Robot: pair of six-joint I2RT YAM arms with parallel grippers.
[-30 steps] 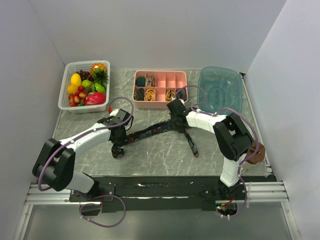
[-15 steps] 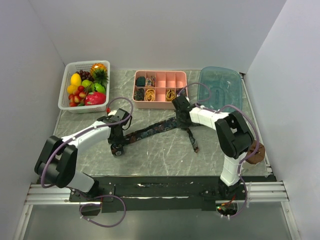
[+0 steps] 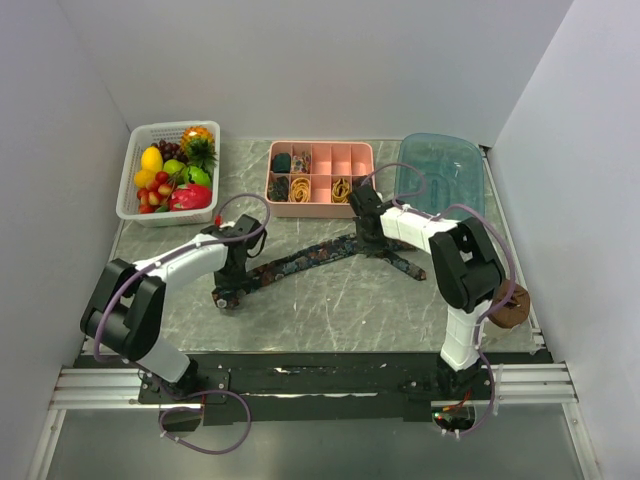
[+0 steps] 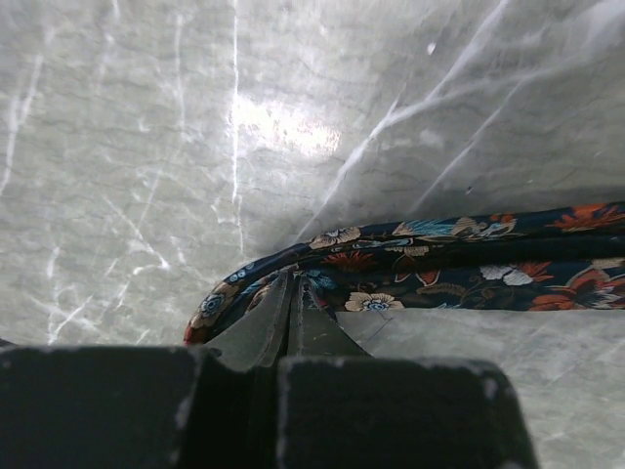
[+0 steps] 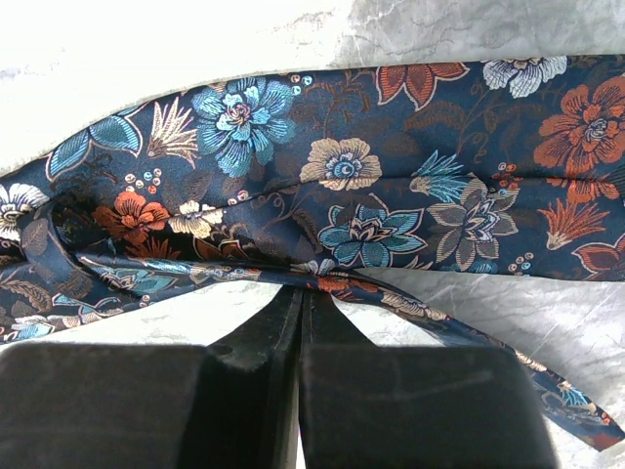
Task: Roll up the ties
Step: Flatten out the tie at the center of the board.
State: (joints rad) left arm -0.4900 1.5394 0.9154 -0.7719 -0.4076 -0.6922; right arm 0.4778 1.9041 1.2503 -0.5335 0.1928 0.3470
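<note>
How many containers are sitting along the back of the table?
3: a white fruit basket at the back left, a pink divided tray in the middle, and a clear blue tub at the back right. None appears to be hidden.

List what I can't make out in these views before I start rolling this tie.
- Left wrist view: how much tie the left gripper pinches, covered by its own fingers; the tie runs off the right edge.
- Right wrist view: one tie end, past the side edges; the right gripper covers the fabric beneath.
- Top view: both pinch points, hidden under the wrists; contents of the pink organizer, too small.
</note>
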